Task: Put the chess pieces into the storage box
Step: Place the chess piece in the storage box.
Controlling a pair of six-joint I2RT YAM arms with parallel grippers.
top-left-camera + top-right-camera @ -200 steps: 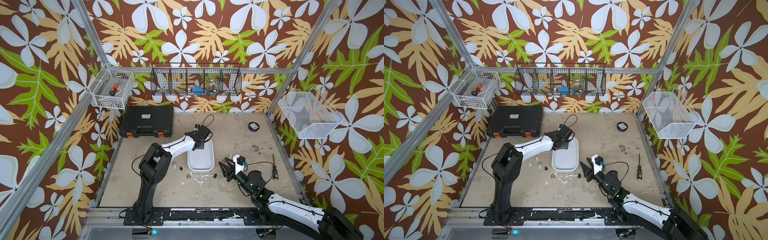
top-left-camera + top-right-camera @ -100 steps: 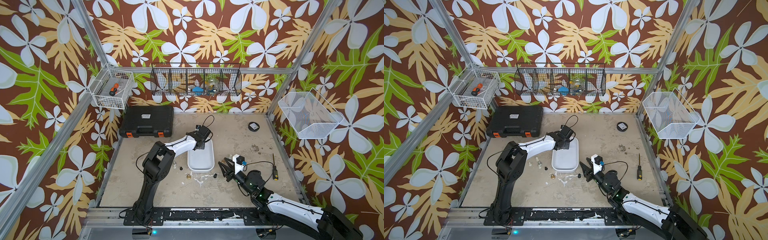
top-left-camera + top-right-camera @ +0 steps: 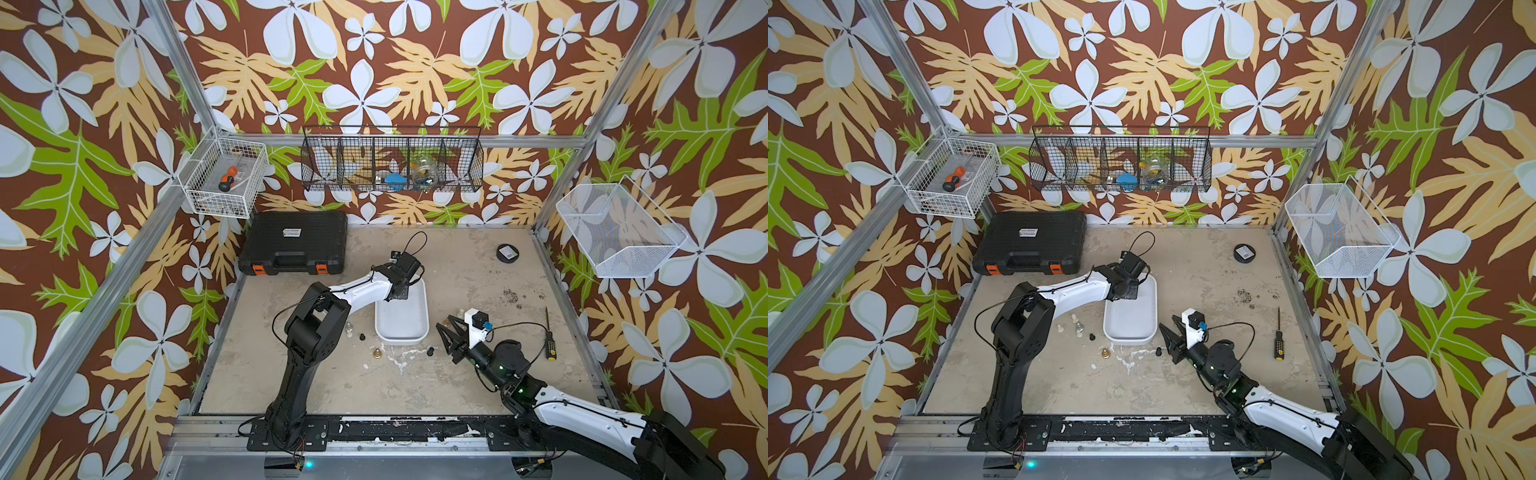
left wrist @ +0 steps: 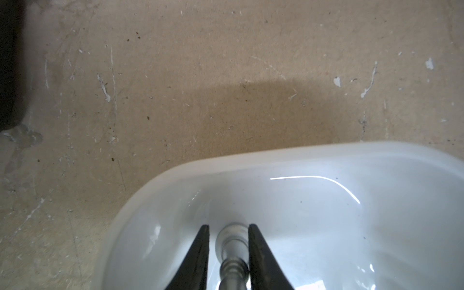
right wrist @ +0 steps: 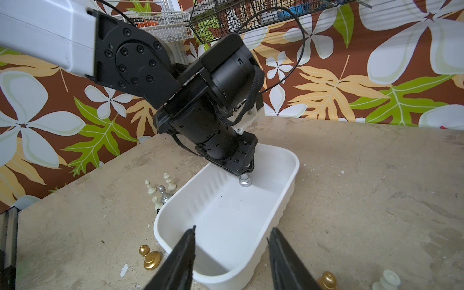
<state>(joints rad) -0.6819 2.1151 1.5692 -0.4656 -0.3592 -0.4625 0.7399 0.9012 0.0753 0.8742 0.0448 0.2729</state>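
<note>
Left wrist view: silver chess piece (image 4: 232, 238) sits bottom centre between the fingers of the left gripper (image 4: 229, 225), long axis along them, base toward the storage box (image 4: 276, 150) floor; jaws slightly parted, gap on one side. Right wrist view adds what this hides: base seems to rest at the box's far end, mid-frame; right gripper (image 5: 233, 228) empty, jaws wide, near the box's other end.

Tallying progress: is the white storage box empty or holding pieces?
Almost empty: within the storage box only one silver piece, between the left gripper's parted jaws; touching bottom, cannot tell.
</note>
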